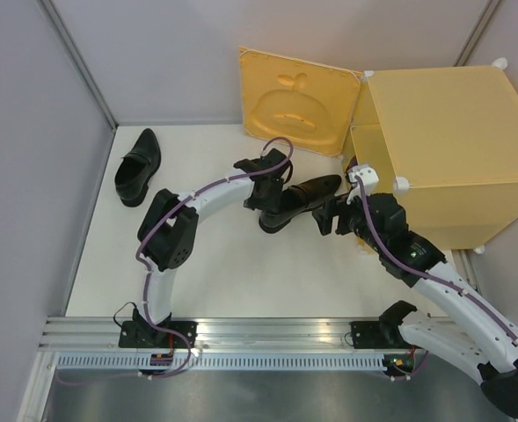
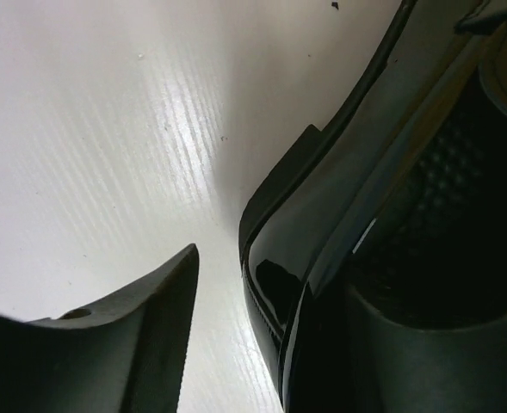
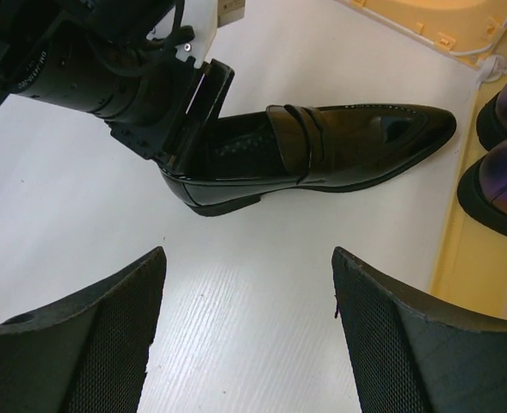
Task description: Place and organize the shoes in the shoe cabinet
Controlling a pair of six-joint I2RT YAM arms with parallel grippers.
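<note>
Looking down from the top camera, the yellow shoe cabinet (image 1: 452, 132) stands at the far-right corner of the white tabletop (image 1: 232, 281). Its door (image 1: 298, 101) is swung open along the far edge, the embossed side facing out. One black shoe (image 1: 316, 192) lies on the tabletop just in front of the cabinet's opening, toe toward the cabinet. The left hand (image 1: 272, 198) is at its heel, and the right hand (image 1: 333, 215) hovers near its toe end. A second black shoe (image 1: 138, 167) lies alone near the left edge, toward the far-left corner, well apart from both arms.

From the left wrist, the left hand straddles the back wall of the black shoe's heel. One finger (image 2: 132, 344) is outside, with a strip of bare tabletop between it and the shoe. The other finger (image 2: 425, 361) is down inside the shoe. The jaws are parted and released, not clamping the heel.

From the right wrist, the right hand (image 3: 244, 284) is spread wide over bare tabletop, grasping nothing. Beyond it the black shoe rests flat on its sole, with the left hand at its heel. At the right edge of the view, the heels of two purple shoes (image 3: 498, 185) sit side by side inside the shoe cabinet.
</note>
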